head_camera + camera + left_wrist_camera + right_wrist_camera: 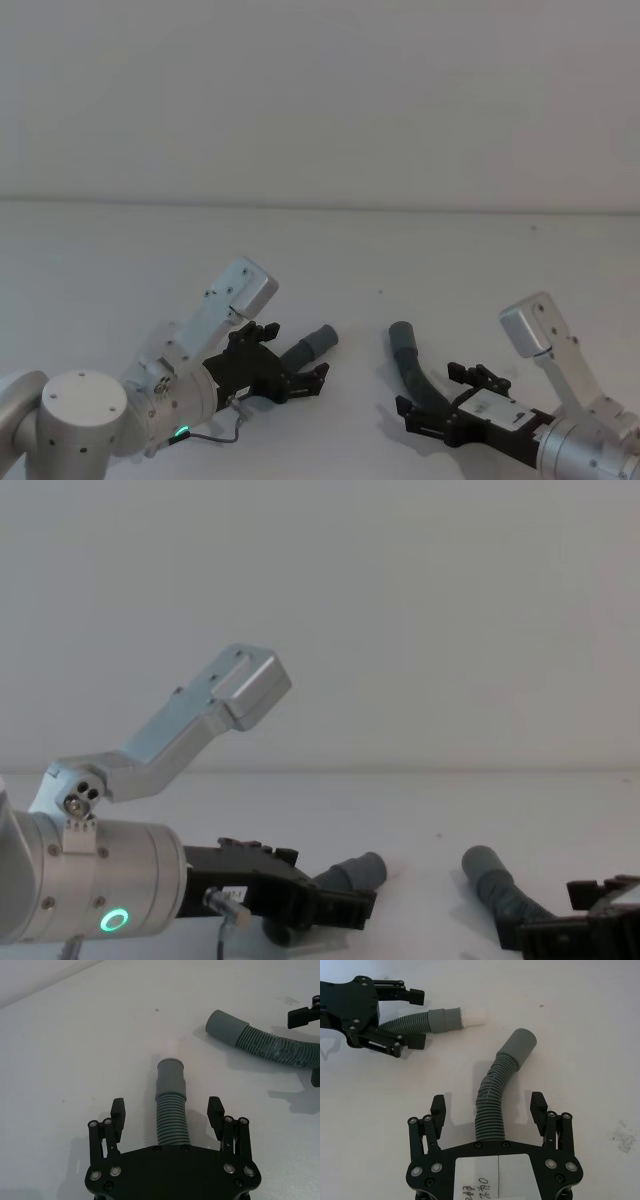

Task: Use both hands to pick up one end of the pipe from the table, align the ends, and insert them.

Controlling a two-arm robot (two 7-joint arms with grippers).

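Note:
Two dark grey corrugated pieces of the pipe lie on the white table (120,260). The left piece (171,1120) runs straight between the open fingers of my left gripper (167,1110), with gaps on both sides. Its smooth cuff (443,1020) ends in a small whitish tip (472,1016). The curved right piece (490,1105) lies between the open fingers of my right gripper (488,1105), its cuff (518,1047) pointing away from the palm. In the head view the left gripper (295,352) and the right gripper (430,392) sit low, and the two cuffs (322,338) (402,333) lie a short gap apart.
The tabletop runs back to a pale grey wall (320,100). A faint smudge (623,1136) marks the table near the right gripper. A green ring light (115,919) glows on the left arm.

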